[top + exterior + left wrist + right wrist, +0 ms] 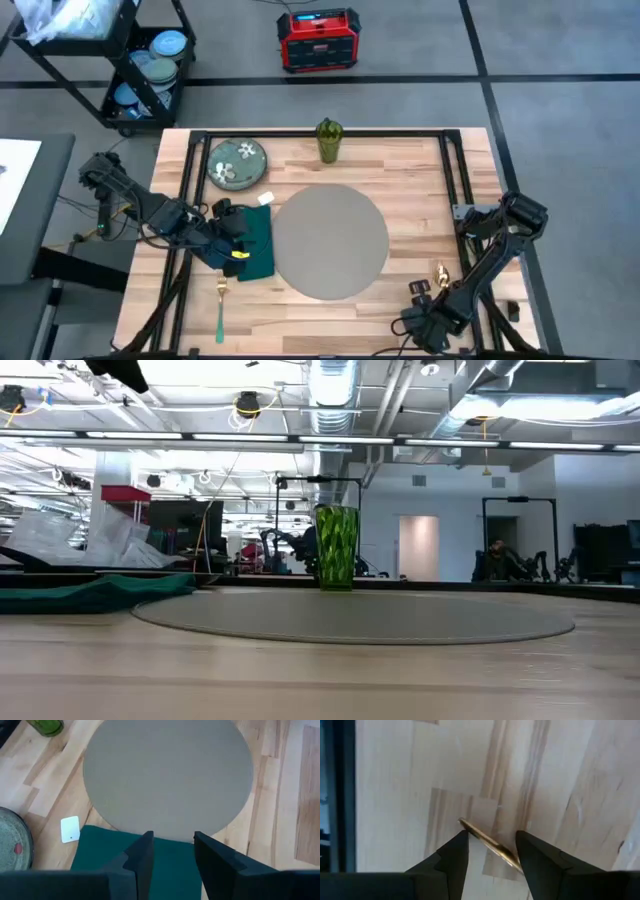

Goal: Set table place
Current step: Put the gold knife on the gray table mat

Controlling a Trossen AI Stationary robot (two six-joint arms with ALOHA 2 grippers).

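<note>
The round grey place mat (330,240) lies flat in the middle of the wooden table (420,170). A dark teal napkin (262,240) lies along the mat's left edge. My left gripper (236,236) hovers open over the napkin (170,865), fingers pointing at the mat (167,770). At the near right, my right gripper (426,290) is open, and a thin gold utensil (485,839) lies on the table, slanting across the gap between its fingers. A green floral plate (237,163) and a green glass (329,140) stand at the far side.
A gold fork with a green handle (221,305) lies near the front left edge. A small white tag (70,829) lies between plate and napkin. Black rails (455,175) border the table. A black cart with dishes (150,65) and a red box (318,40) stand on the floor beyond.
</note>
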